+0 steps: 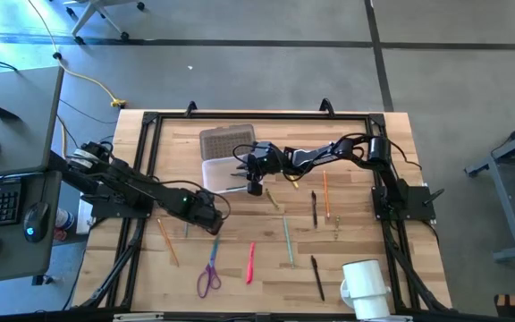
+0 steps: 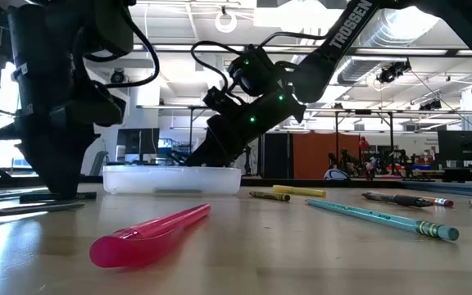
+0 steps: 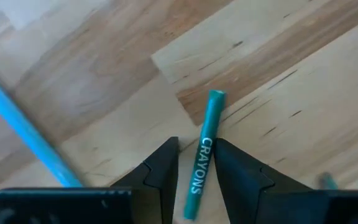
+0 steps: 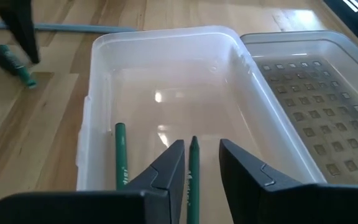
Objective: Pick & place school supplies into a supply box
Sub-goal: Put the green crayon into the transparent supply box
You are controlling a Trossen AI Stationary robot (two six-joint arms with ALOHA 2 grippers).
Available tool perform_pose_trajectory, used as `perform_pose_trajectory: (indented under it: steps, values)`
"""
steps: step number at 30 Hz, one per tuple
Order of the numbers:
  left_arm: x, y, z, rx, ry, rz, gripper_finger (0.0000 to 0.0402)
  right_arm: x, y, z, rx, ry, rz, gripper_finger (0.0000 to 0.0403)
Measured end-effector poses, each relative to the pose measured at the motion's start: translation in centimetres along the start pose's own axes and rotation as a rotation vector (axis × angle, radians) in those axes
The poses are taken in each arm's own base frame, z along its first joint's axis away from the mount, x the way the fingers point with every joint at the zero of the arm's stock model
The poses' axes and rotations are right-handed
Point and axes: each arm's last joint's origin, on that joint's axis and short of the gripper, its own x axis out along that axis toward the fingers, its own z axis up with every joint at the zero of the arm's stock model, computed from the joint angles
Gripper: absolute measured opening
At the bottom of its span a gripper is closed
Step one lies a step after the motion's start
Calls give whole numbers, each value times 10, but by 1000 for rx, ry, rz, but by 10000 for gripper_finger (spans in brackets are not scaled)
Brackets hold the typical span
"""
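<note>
The supply box (image 1: pixel 213 168) is a clear tub at the far middle of the table; its rim (image 4: pixel 166 36) fills the right wrist view. My right gripper (image 1: pixel 254 185) hangs open over the box's right part (image 4: pixel 202 144). A green crayon (image 4: pixel 193 168) shows in the gap, clear of both fingers. A second green crayon (image 4: pixel 120 158) lies on the box floor. My left gripper (image 1: pixel 211 221) is down at the table left of centre, open (image 3: pixel 197 144). Its fingers stand on either side of a green crayon (image 3: pixel 207 124) lying flat on the wood.
A grey textured lid (image 1: pixel 226 140) lies just behind the box. Pens and pencils are scattered on the wood: a pink pen (image 1: pixel 250 262), purple scissors (image 1: pixel 209 275), a teal pencil (image 1: pixel 288 240), black pens (image 1: pixel 314 207) and an orange pencil (image 1: pixel 326 192). A white mug (image 1: pixel 365 284) stands near right.
</note>
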Motion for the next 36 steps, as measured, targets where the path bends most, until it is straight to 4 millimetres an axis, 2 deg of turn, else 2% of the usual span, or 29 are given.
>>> perform_pose_trajectory:
  steps: [5,10,16,20,23,27,31,36]
  values:
    - [0,1,0,87,-6,11,90,0,3,4,-11,-39,50,83]
    - [0,2,3,89,1,8,27,0,14,21,-29,-163,96,83]
    - [0,2,3,90,-18,11,27,-7,37,43,-9,-213,212,83]
    - [-1,0,4,89,-21,12,47,-22,52,58,-45,-205,220,83]
    - [-4,-5,6,99,-28,-6,52,-37,58,70,-88,-176,162,83]
    - [-14,-16,12,130,-62,-47,43,-69,60,89,-159,-128,89,83]
    - [-27,-28,18,168,-104,-83,36,-106,59,105,-192,-89,94,83]
    - [-53,-33,37,223,-209,9,43,-158,56,128,-198,-129,44,83]
